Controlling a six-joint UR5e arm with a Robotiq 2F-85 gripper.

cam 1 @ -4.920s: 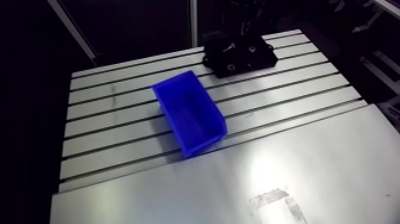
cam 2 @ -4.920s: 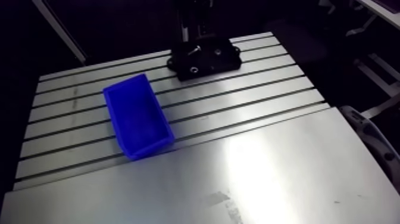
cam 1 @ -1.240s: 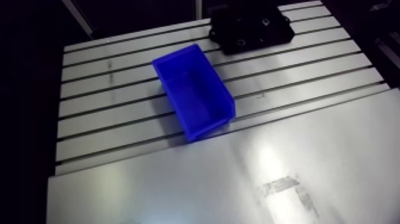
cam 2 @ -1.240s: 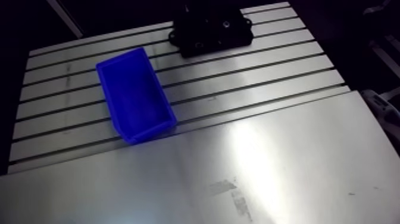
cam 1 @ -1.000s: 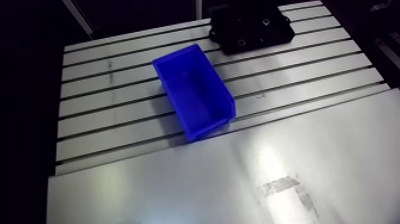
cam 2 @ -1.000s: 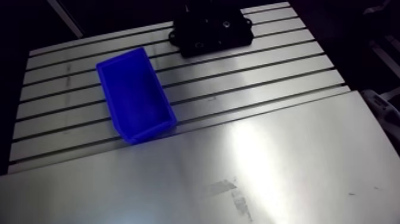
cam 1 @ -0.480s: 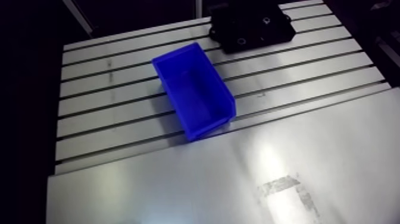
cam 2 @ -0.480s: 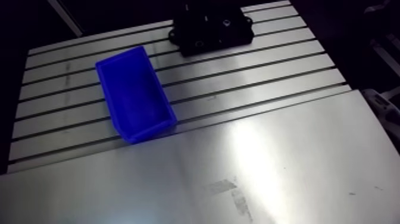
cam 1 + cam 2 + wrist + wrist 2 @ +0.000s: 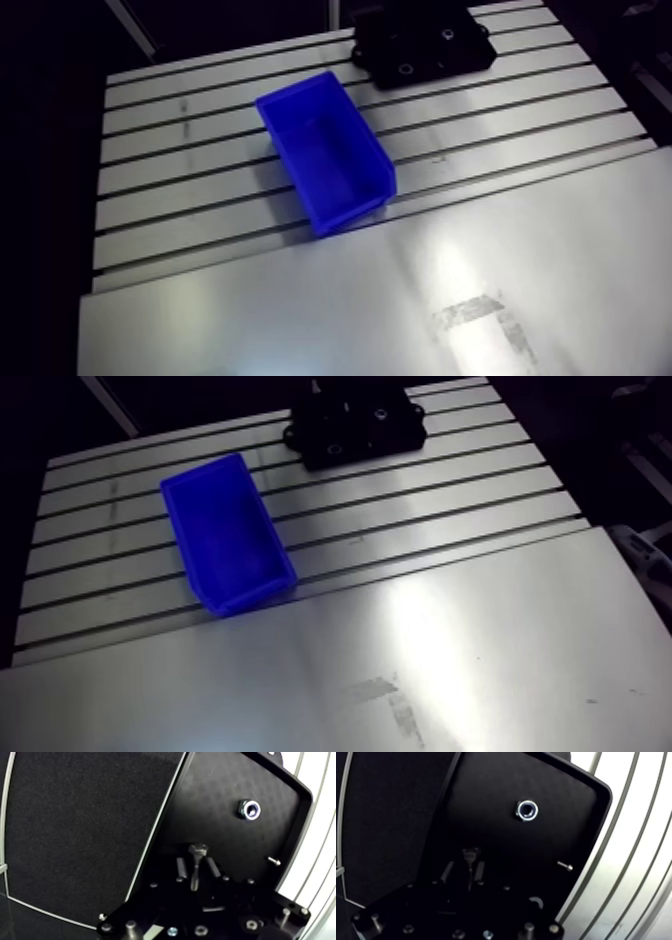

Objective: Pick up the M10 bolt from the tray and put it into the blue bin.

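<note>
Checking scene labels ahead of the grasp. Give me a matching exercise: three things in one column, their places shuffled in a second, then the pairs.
Things
1. silver hex-head M10 bolt
2. silver hex nut
3. blue plastic bin

Places
A. on the slotted aluminium table, apart from the black tray
B. on the tray, between the fingers of the open tool
C. on the tray, ahead of the tool and off to one side

Pairs: 1-B, 2-C, 3-A

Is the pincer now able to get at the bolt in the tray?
Probably yes. The open pincer straddles the bolt in the tray; the nut and the small screw lie apart from it, so nothing seems to block a grasp.
</note>
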